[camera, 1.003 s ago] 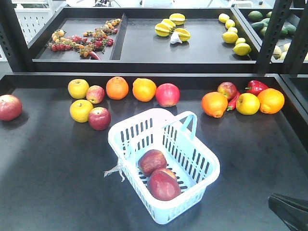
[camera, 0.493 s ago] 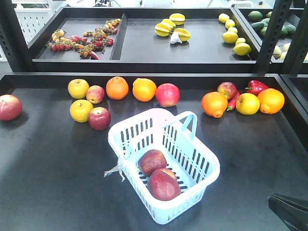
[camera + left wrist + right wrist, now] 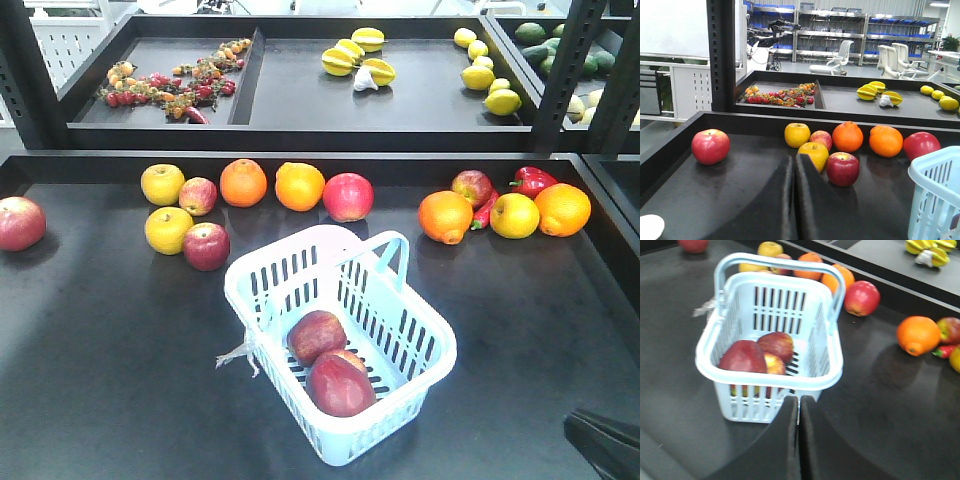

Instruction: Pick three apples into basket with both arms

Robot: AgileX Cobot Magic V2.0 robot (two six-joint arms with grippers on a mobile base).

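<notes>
The pale blue basket (image 3: 430, 345) stands mid-table with two dark red apples (image 3: 316, 335) (image 3: 340, 385) inside. In the right wrist view these apples (image 3: 742, 357) (image 3: 777, 344) lie against the near wall of the basket (image 3: 770, 376), and a yellowish-red patch shows between them. My right gripper (image 3: 799, 400) is shut and empty just in front of that wall. My left gripper (image 3: 794, 158) is shut and empty, low over the table. A loose apple (image 3: 842, 169) lies just ahead to its right, and another apple (image 3: 710, 146) to its left.
More apples (image 3: 348, 196) (image 3: 20, 222) (image 3: 206, 246), oranges (image 3: 300, 186) and yellow fruits (image 3: 168, 229) lie in a row behind the basket. A second fruit group (image 3: 515, 215) sits at the right. A raised shelf edge (image 3: 300, 138) runs behind, with black posts (image 3: 565, 75).
The black part of my right arm in the lower right corner of the front view has sunk slightly lower. The basket and fruit have not moved.
</notes>
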